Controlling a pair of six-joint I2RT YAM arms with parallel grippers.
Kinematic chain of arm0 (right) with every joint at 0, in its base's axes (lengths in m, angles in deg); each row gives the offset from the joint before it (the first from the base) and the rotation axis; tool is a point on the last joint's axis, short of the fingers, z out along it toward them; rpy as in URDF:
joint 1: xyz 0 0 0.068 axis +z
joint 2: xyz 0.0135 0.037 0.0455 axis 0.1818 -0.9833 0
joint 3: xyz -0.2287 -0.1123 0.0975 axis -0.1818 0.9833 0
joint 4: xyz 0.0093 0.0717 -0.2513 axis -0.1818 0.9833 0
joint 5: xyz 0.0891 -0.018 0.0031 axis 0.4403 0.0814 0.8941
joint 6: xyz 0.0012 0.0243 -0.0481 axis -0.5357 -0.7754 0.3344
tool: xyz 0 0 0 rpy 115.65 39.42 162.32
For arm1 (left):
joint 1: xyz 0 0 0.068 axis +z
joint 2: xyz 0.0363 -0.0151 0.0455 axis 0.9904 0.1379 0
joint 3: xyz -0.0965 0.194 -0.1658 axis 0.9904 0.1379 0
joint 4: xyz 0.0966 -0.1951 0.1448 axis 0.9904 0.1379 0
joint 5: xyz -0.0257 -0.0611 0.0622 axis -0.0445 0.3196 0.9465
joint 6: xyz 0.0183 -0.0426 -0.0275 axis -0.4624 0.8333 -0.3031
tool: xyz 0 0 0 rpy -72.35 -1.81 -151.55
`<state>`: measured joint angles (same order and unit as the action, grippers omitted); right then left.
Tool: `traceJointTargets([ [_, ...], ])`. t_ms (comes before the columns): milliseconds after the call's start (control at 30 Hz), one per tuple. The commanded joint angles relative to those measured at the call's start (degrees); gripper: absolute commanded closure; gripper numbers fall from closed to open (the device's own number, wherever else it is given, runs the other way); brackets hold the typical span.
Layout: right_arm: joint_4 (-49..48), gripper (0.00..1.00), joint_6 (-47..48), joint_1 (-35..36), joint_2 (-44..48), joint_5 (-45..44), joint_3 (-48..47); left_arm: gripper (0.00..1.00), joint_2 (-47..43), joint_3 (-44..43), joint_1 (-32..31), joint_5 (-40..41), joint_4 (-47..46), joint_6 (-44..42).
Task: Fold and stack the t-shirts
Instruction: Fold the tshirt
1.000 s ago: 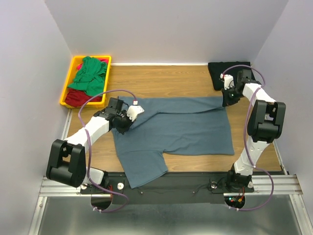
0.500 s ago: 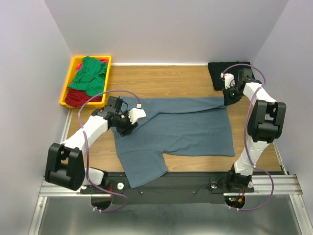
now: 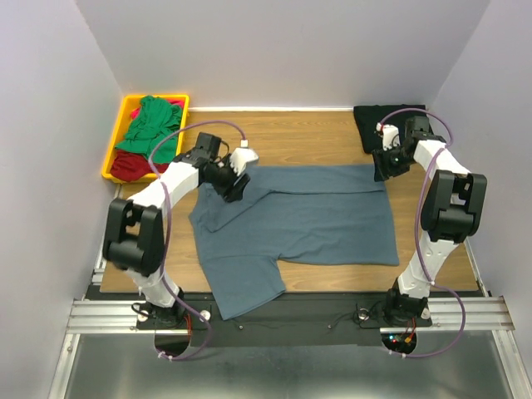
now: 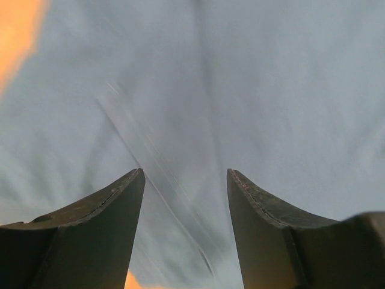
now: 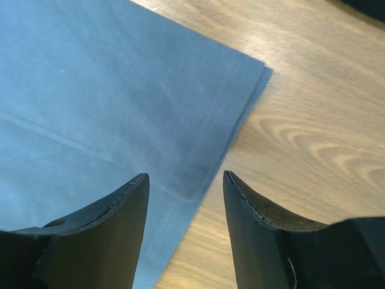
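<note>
Overhead first: shows a wood-grain table (image 3: 291, 133) boxed in by plain pale walls (image 3: 291, 50) on three sides, with a metal rail (image 3: 91, 312) along the near edge. Has the slate blue-grey t-shirt (image 3: 307, 224) spread flat mid-table, its near-left part reaching over the table's front edge. Beyond that shirt's far left corner, close to it: a yellow tray (image 3: 114, 176), holding a green t-shirt (image 3: 150, 125) heaped over a red t-shirt (image 3: 129, 166). Beyond the same shirt's far right corner, near it: a black t-shirt (image 3: 367, 123), lying folded flat on the bare wood against the back wall. Left gripper (image 3: 233, 191) over the blue-grey shirt's far left shoulder area; right gripper (image 3: 384, 172) at its far right corner. Left wrist next: looks down at a slant on blue-grey cloth with faint creases, fingers spread apart and nothing pinched between them; blurred orange wood at the picture's upper left edge. Right wrist last: fingers likewise parted and empty, poised above the blue-grey shirt's stitched hem corner, cloth to one side and bare wood grain to the other, a sliver of black cloth in the upper corner.
</note>
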<state>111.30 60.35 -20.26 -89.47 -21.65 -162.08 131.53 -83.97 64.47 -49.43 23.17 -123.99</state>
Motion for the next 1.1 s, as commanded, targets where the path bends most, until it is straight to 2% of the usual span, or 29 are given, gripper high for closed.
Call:
traceJointTargets([
  [0,2.0,0.42,-2.8,-0.5,4.3,3.5,-2.2,0.35,7.4,-7.0,0.1,-2.2,-6.4,10.1],
  [267,3.0,0.42,-3.4,-0.4,5.8,4.3,-1.8,0.39,16.6,-12.9,0.2,1.1,-8.6,11.6],
  [567,3.1,0.43,-3.4,-0.5,4.9,4.0,-2.4,0.49,18.2,-11.6,0.2,0.3,-7.9,10.7],
  [733,3.3,0.43,-3.4,-0.4,5.1,4.3,-2.4,0.44,17.2,-11.5,1.2,2.3,-9.3,11.5],
  [1067,3.7,0.43,-3.3,-0.4,4.6,4.7,-2.1,0.43,19.4,-15.7,2.0,1.9,-7.6,11.0],
])
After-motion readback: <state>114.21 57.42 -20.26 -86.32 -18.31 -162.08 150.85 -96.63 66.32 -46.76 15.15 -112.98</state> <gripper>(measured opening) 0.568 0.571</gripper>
